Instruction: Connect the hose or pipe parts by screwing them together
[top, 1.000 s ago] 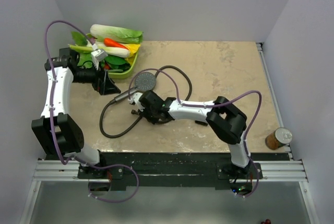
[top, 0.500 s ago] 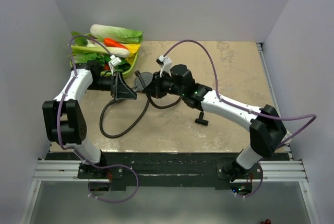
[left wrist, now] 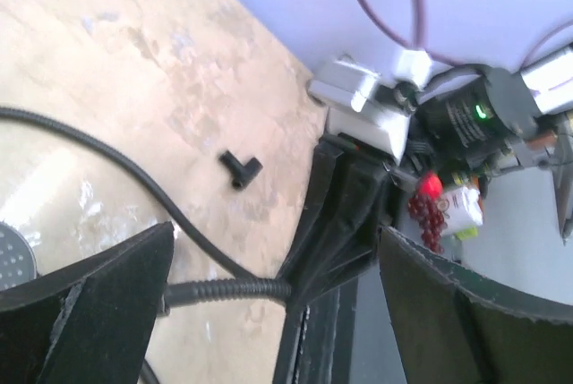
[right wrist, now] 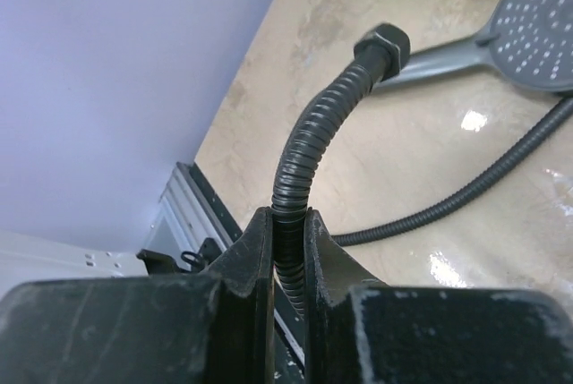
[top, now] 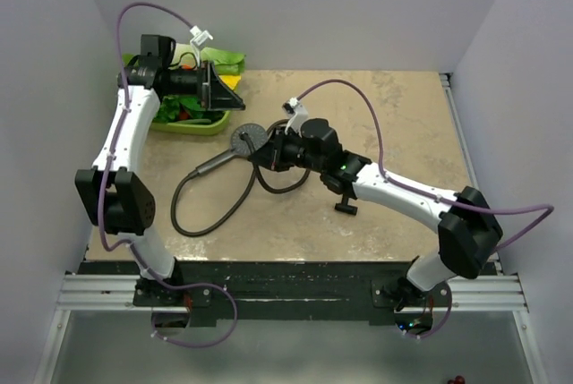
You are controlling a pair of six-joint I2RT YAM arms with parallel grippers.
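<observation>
At table (top: 394,115) centre: right fingers (right wrist: 253,254) clamp hose (right wrist: 304,144); left fingers (left wrist: 98,290) spread above back-left edge.

top looks down; both close wrist views share hose (right wrist: 303,156).

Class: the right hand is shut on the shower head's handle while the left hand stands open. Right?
No: the right hand is shut on the hose, behind its end nut, as the right wrist view shows. The left hand is indeed open.
</observation>
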